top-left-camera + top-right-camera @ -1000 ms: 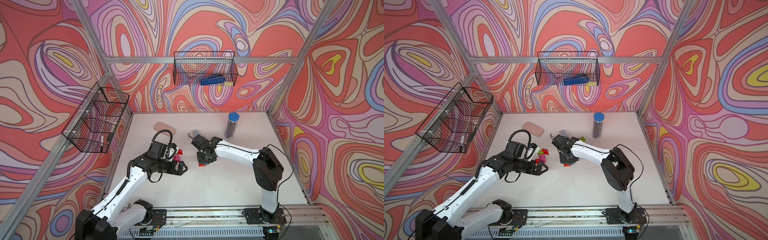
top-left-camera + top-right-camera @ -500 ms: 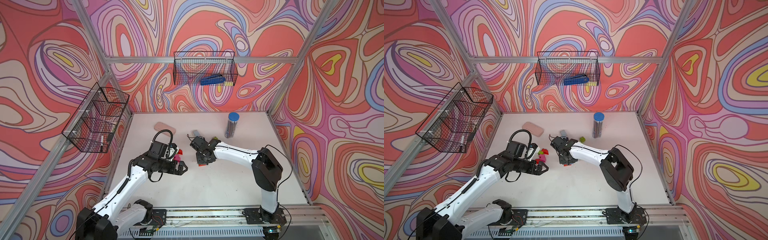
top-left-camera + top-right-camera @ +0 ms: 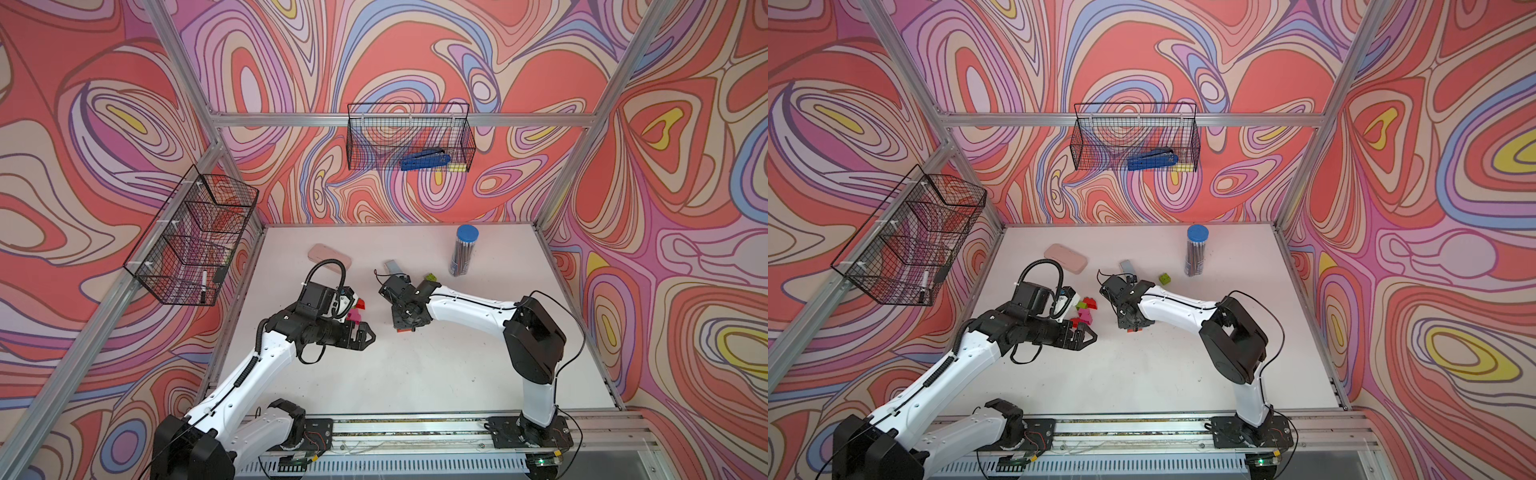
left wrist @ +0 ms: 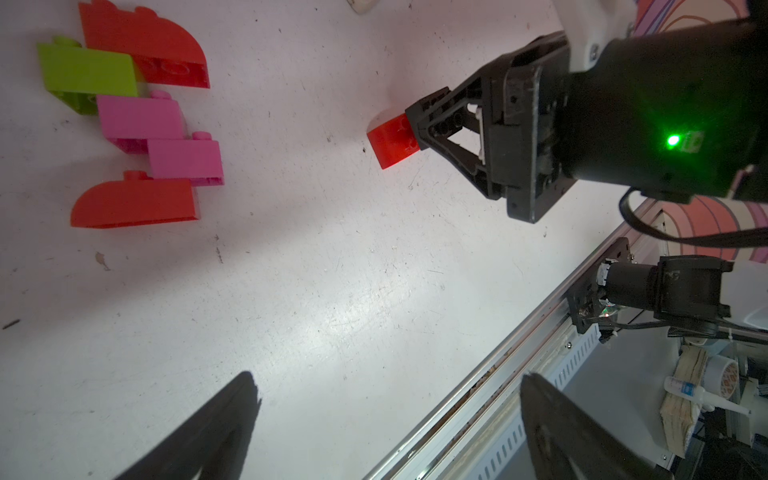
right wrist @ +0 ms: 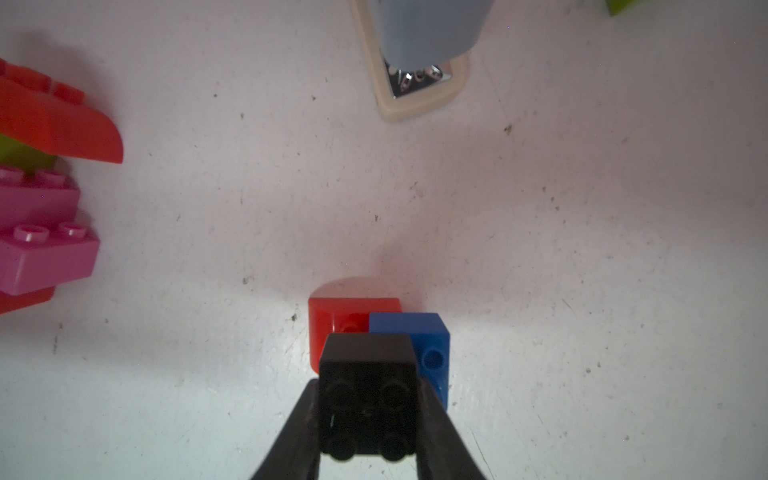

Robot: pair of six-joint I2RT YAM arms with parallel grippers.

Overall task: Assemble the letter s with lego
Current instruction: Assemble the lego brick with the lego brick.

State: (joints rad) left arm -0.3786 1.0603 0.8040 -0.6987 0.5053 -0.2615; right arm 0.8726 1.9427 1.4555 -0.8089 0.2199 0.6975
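Note:
My right gripper [image 5: 368, 399] is shut on a black lego brick [image 5: 368, 374]. A blue brick [image 5: 432, 353] and a red brick [image 5: 336, 328] are stuck to its far end, low over the table. In both top views only the red brick [image 3: 403, 329] [image 3: 1133, 329] peeks out under that gripper. A laid-out lego group lies to its left: red curved brick [image 4: 145, 45], lime brick [image 4: 87, 70], two pink bricks [image 4: 141, 118] [image 4: 185, 160], and another red curved brick [image 4: 133, 203]. My left gripper [image 4: 386, 415] [image 3: 368, 334] is open and empty in front of the group. A loose lime brick [image 3: 1165, 278] lies behind the right arm.
A grey-blue stapler [image 5: 428, 37] [image 3: 392, 266] lies just beyond the right gripper. A pink oblong case [image 3: 330, 255] sits at the back left and a blue-capped pencil tube [image 3: 463, 251] at the back right. Wire baskets hang on the left wall [image 3: 195, 237] and back wall [image 3: 409, 137]. The arms' rail [image 3: 415, 428] runs along the front.
The right gripper with its bricks has edged slightly left, toward the laid-out group. The left arm has not moved.

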